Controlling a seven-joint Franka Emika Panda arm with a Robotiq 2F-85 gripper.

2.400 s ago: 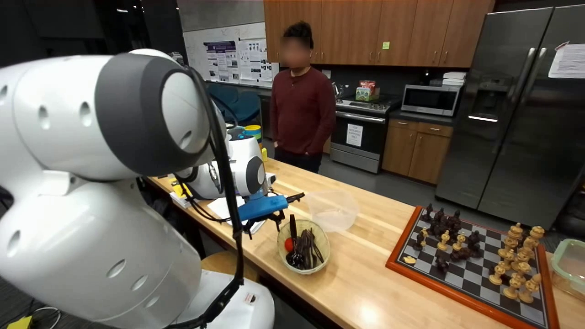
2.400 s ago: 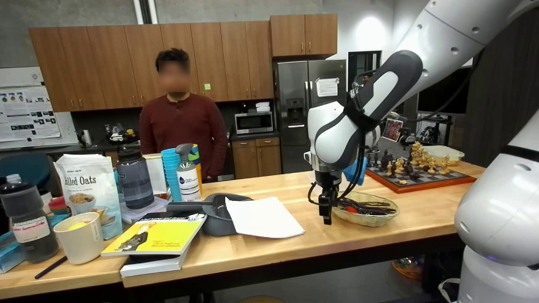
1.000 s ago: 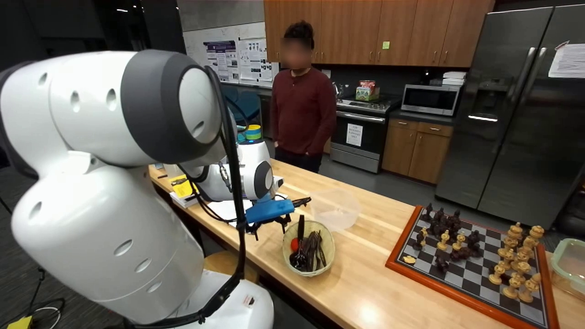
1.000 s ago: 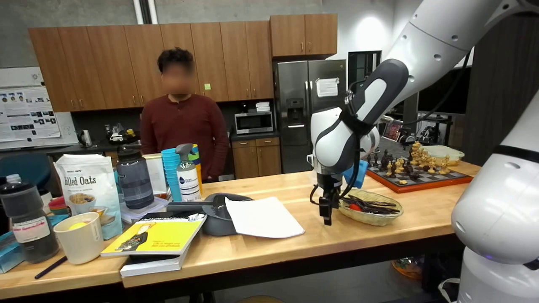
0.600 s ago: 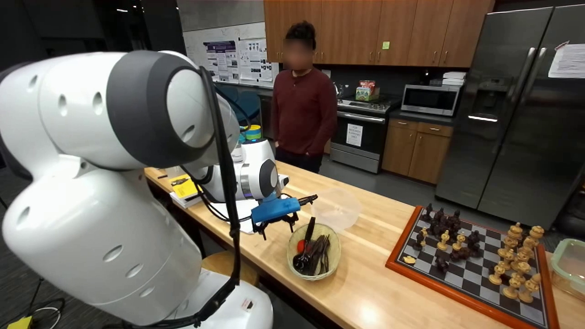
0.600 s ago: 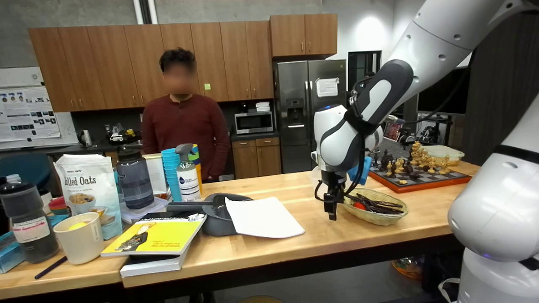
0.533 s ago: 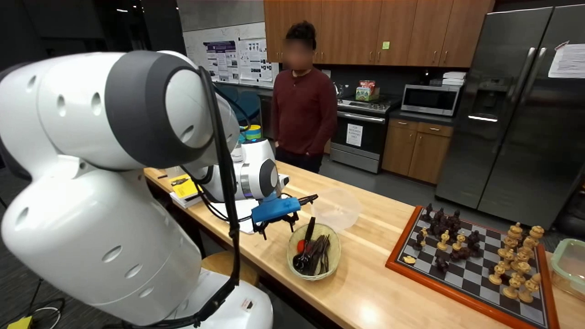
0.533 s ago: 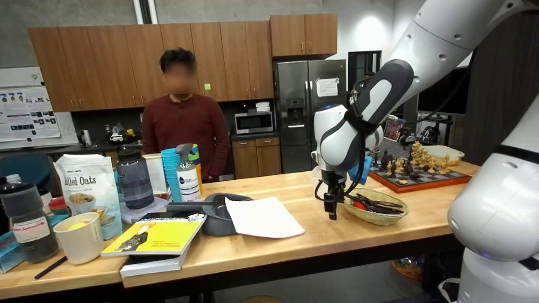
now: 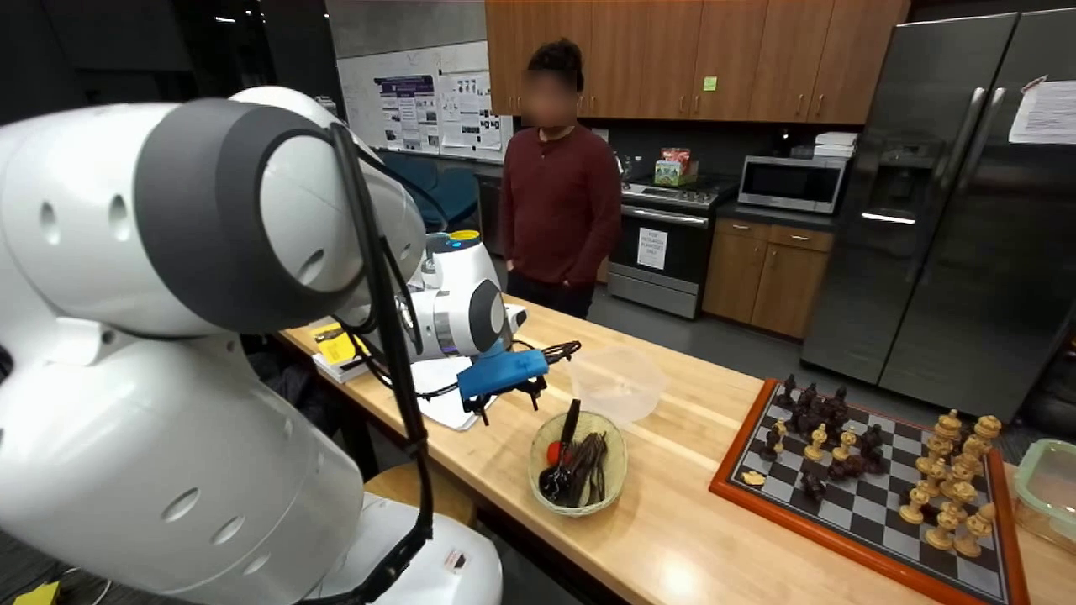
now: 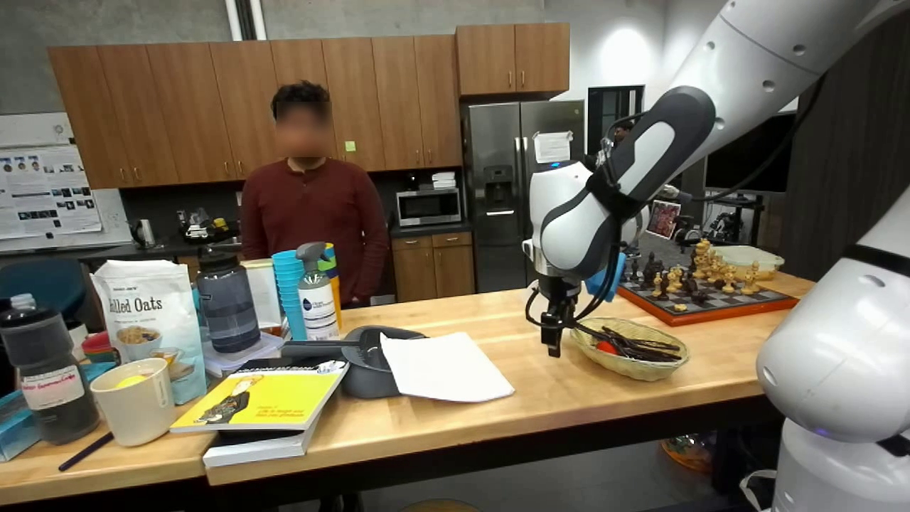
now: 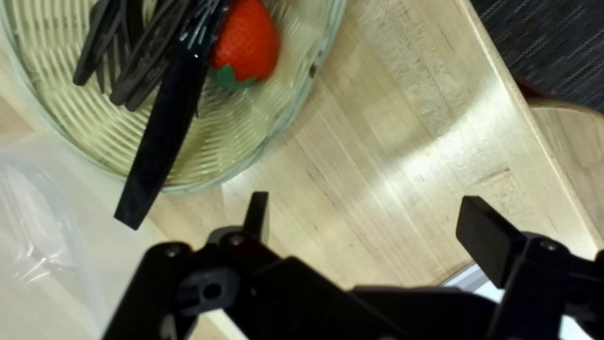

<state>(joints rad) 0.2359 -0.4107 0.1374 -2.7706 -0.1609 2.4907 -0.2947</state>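
- Tool: the black two-fingered tool (image 11: 363, 208) hangs fingers-down above the light wooden table (image 9: 664, 504). Its fingers stand wide apart, gripping nothing; table wood shows through the gap.
- Basket: the round, pale yellow-green woven basket (image 11: 212, 146) rests on the table, near the tool and apart from it in the wrist view.
- Contents: in the basket lie a black utensil with a long flat handle (image 11: 160, 127), several slim dark utensils (image 11: 146, 59) and a red strawberry with green leaves (image 11: 247, 40).
- Hazard, handle: the black utensil projects over the rim towards the tool. A low sideways approach could strike it and, in this judgement, lever it out or tip the basket.
- Hazard, crowding: the strawberry lies close against the black utensil; fingers lowered there could catch both or jam.
- Hazard, cables: black cables (image 10: 616, 245) loop beside the tool and could snag the rim during a pass overhead.
- Hazard, surroundings: a translucent plastic container (image 9: 618, 382) stands just beside the basket; a shoved basket could push it.
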